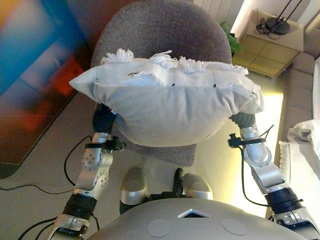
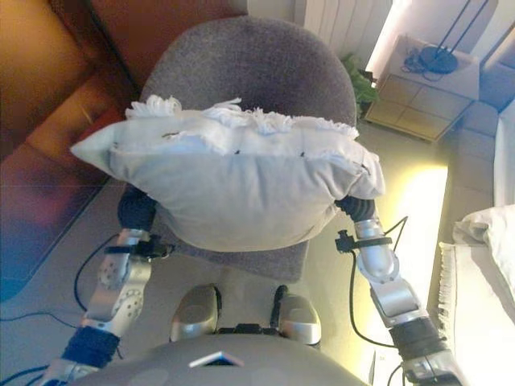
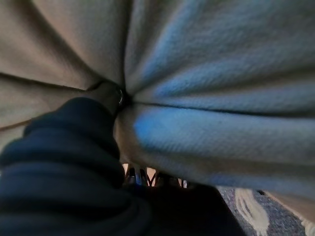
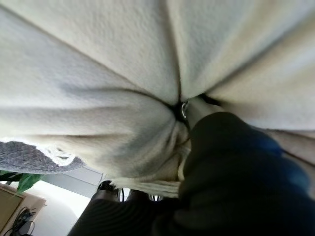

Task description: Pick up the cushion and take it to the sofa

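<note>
A pale grey cushion (image 1: 167, 107) with white tufted fringe along its top edge is held up in front of me, off the chair. My left hand (image 1: 103, 120) presses into its left underside and my right hand (image 1: 243, 120) into its right underside. In the left wrist view the dark cover of the left hand (image 3: 64, 162) sinks into folds of the cushion (image 3: 211, 78). The right wrist view shows the same for the right hand (image 4: 236, 172), with the cushion (image 4: 98, 73) creased around it. A grey sofa (image 1: 302, 70) lies at the right edge.
A round grey upholstered chair (image 1: 160, 30) stands right behind the cushion. Beyond it to the right are a wooden side table (image 1: 270, 52) with black cables and a green plant (image 1: 233, 44). A white fringed throw (image 1: 302, 150) lies at the right.
</note>
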Available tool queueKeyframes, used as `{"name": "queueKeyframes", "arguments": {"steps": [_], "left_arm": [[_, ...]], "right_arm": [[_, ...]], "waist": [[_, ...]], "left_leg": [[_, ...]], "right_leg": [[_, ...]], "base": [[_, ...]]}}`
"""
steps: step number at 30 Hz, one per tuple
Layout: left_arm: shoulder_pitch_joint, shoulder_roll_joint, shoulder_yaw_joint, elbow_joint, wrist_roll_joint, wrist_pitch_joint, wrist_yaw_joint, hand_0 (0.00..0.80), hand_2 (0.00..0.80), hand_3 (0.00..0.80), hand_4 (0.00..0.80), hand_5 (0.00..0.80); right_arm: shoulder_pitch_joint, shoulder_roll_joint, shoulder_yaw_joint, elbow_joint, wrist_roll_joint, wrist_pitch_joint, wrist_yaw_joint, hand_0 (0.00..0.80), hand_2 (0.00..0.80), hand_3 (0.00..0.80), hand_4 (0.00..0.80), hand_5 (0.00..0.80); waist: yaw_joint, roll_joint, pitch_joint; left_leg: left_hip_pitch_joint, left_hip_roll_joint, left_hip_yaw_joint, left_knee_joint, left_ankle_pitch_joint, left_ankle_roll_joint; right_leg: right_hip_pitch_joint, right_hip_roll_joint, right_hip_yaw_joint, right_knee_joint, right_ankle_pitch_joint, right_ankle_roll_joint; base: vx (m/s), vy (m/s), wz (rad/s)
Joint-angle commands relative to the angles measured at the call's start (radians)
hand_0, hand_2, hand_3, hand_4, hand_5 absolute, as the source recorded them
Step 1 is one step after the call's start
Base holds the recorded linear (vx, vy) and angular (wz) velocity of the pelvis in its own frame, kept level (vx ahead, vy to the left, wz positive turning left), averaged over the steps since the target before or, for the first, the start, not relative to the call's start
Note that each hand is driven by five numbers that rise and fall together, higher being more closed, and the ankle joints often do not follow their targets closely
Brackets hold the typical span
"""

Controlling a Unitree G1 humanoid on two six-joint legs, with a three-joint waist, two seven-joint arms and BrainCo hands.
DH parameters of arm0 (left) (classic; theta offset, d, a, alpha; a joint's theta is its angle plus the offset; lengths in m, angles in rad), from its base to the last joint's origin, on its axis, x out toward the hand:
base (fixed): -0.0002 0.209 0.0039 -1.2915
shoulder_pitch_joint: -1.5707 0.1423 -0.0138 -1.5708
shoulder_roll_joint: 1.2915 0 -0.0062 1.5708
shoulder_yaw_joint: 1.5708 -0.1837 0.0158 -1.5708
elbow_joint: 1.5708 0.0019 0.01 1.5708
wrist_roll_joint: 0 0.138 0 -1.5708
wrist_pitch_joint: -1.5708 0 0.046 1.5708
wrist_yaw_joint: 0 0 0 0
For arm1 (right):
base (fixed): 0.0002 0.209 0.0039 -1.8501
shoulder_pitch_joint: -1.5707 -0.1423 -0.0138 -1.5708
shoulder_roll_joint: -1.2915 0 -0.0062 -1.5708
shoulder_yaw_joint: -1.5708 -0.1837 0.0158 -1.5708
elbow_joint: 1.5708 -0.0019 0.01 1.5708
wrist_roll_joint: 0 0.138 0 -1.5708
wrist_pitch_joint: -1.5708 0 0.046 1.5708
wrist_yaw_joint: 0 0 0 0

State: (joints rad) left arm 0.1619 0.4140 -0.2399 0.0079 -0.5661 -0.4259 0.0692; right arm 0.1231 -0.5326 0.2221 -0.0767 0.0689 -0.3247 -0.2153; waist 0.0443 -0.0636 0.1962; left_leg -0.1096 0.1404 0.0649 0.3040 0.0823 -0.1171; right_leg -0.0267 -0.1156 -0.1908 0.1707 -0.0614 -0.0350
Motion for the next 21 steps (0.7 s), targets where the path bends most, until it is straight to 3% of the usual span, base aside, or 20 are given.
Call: {"name": "queueKeyframes", "arguments": {"steps": [1, 3, 5, 8, 9, 12, 18, 21], "left_arm": [[-0.046, -0.029, -0.015, -0.128, -0.008, -0.085, -0.048, 0.8, 0.8, 0.8, 0.8, 0.8], [-0.037, -0.039, -0.017, -0.128, -0.005, -0.08, -0.04, 0.8, 0.8, 0.8, 0.8, 0.8], [-0.017, -0.049, -0.013, -0.132, -0.005, -0.077, -0.053, 0.8, 0.8, 0.8, 0.8, 0.8], [0.006, -0.054, -0.003, -0.131, -0.017, -0.079, -0.08, 0.8, 0.8, 0.8, 0.8, 0.8], [0.011, -0.05, 0.004, -0.133, -0.024, -0.073, -0.091, 0.8, 0.8, 0.8, 0.8, 0.8], [-0.014, -0.031, -0.005, -0.126, -0.016, -0.059, -0.08, 0.8, 0.8, 0.8, 0.8, 0.8], [-0.057, 0.008, -0.027, -0.106, 0.051, -0.063, -0.059, 0.8, 0.8, 0.8, 0.8, 0.8], [-0.05, 0.023, -0.019, -0.114, 0.06, -0.046, -0.054, 0.8, 0.8, 0.8, 0.8, 0.8]], "right_arm": [[-0.075, -0.021, 0.029, -0.152, 0.02, -0.071, 0.044, 0.8, 0.8, 0.8, 0.8, 0.8], [-0.045, -0.018, 0.023, -0.164, 0.018, -0.072, 0.055, 0.8, 0.8, 0.8, 0.8, 0.8], [-0.016, -0.019, 0.008, -0.173, 0.021, -0.074, 0.07, 0.8, 0.8, 0.8, 0.8, 0.8], [0.009, -0.022, -0.013, -0.176, 0.028, -0.081, 0.091, 0.8, 0.8, 0.8, 0.8, 0.8], [0.015, -0.025, -0.019, -0.177, 0.033, -0.083, 0.093, 0.8, 0.8, 0.8, 0.8, 0.8], [0.011, -0.017, -0.021, -0.181, 0.047, -0.066, 0.075, 0.8, 0.8, 0.8, 0.8, 0.8], [0.013, 0.037, 0.0, -0.178, 0.055, -0.063, 0.048, 0.8, 0.8, 0.8, 0.8, 0.8], [0.019, 0.052, 0.011, -0.187, 0.063, -0.056, 0.046, 0.8, 0.8, 0.8, 0.8, 0.8]], "waist": [[-0.007, 0.029, -0.014], [0.005, 0.044, -0.016], [0.012, 0.054, -0.019], [0.014, 0.058, -0.027], [0.012, 0.05, -0.029], [0.007, 0.04, -0.035], [0.014, 0.008, -0.03], [0.018, 0.01, -0.018]], "left_leg": [[0.04, 0.038, -0.048, -0.167, 0.051, -0.023], [0.036, 0.045, -0.087, -0.263, 0.092, -0.037], [0.029, 0.062, -0.084, -0.303, 0.112, -0.044], [0.036, 0.068, -0.07, -0.335, 0.086, -0.046], [0.051, 0.062, -0.057, -0.341, 0.046, -0.043], [0.067, 0.04, -0.034, -0.333, -0.002, -0.024], [0.07, -0.03, -0.031, -0.29, -0.07, 0.043], [0.094, -0.033, -0.001, -0.287, -0.088, 0.055]], "right_leg": [[0.145, 0.001, 0.056, -0.189, 0.054, 0.134], [0.175, 0.001, 0.074, -0.194, 0.026, 0.138], [0.186, -0.004, 0.076, -0.197, 0.02, 0.141], [0.201, -0.024, 0.07, -0.196, 0.005, 0.152], [0.211, -0.04, 0.061, -0.195, -0.006, 0.16], [0.202, -0.087, 0.042, -0.166, 0.0, 0.191], [0.168, -0.161, 0.067, -0.066, 0.026, 0.242], [0.123, -0.177, 0.027, -0.012, 0.054, 0.248]], "base": [[0.274, 0.229, 0.11], [0.282, 0.242, 0.08], [0.208, 0.22, -0.09], [0.218, 0.215, -0.2], [0.229, 0.206, -0.14], [0.196, 0.186, 0.08], [0.168, 0.12, 0.05], [0.117, 0.078, -0.17]]}}
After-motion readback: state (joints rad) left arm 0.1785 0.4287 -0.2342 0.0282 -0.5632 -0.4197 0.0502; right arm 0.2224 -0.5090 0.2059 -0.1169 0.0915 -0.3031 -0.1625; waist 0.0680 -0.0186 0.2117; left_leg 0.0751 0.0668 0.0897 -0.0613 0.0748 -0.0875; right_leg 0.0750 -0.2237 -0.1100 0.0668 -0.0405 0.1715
